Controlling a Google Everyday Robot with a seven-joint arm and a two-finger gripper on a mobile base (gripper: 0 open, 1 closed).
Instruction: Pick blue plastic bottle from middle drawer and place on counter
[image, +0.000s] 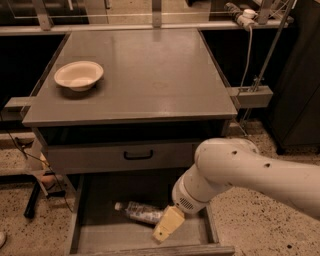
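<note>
The blue plastic bottle (141, 212) lies on its side on the floor of the open middle drawer (97, 235), with its white cap pointing left. My gripper (167, 224) hangs below my white arm (235, 167), inside the drawer. It is just right of the bottle's base and looks to be touching or overlapping it. The counter (150, 75) is the broad grey top above the drawers.
A cream bowl (78, 75) sits on the counter's left side. A closed drawer front with a black handle (138, 155) lies above the open drawer. Cables and a metal stand (257, 65) are at the right. The floor around is speckled.
</note>
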